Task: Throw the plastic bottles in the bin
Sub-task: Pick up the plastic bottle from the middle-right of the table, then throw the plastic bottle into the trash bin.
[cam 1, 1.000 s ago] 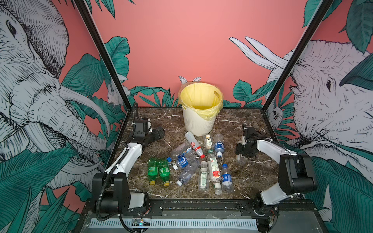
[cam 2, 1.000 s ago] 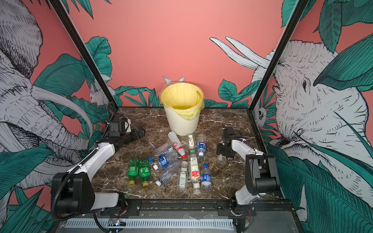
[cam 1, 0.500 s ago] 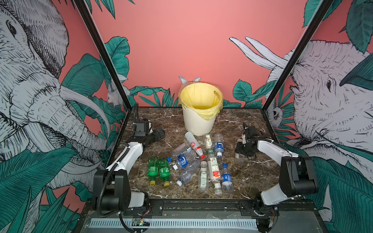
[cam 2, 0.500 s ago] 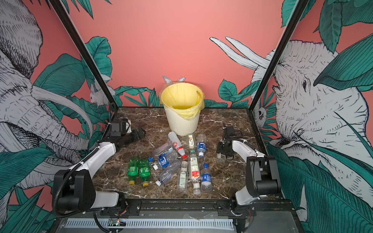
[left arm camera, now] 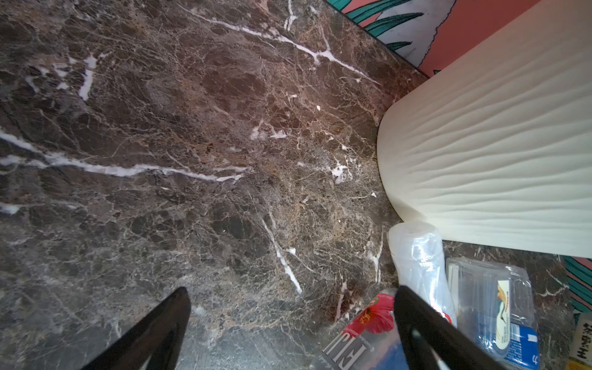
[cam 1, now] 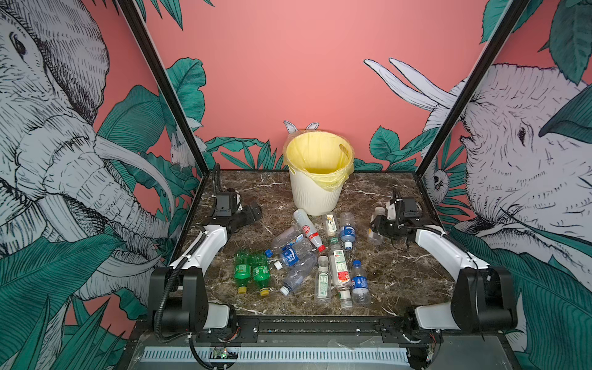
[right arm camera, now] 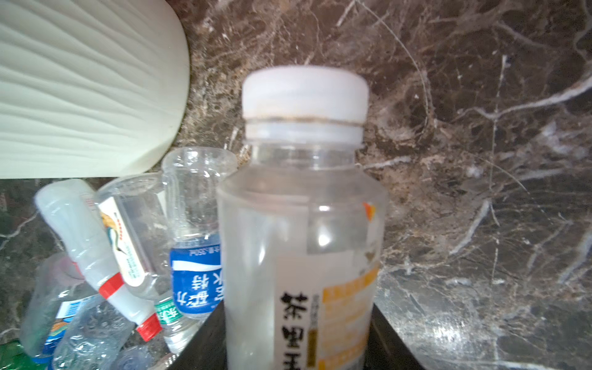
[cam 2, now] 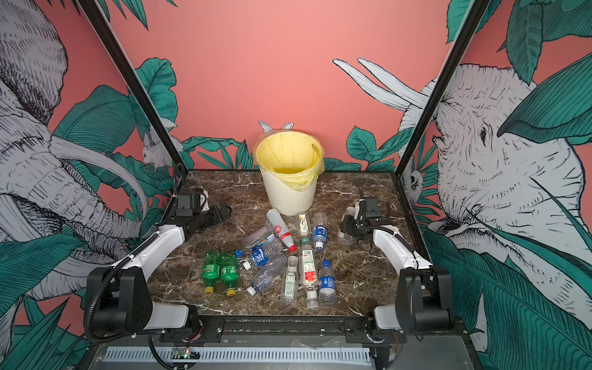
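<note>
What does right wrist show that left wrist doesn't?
Right wrist only: a white-cap bottle, close up, clamped in the right gripper.
Left wrist only: the open left gripper, holding nothing, and a red-flower bottle beside one of its fingers.
Both: the ribbed bin wall, the red-band bottle and the bird-label bottle lying at its base, and the marble table.

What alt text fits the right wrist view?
A cloudy white-capped bottle with a yellow label fills the centre, pinched between two black fingers. Behind it, other bottles lie on the marble table beside the ribbed cream bin.
</note>
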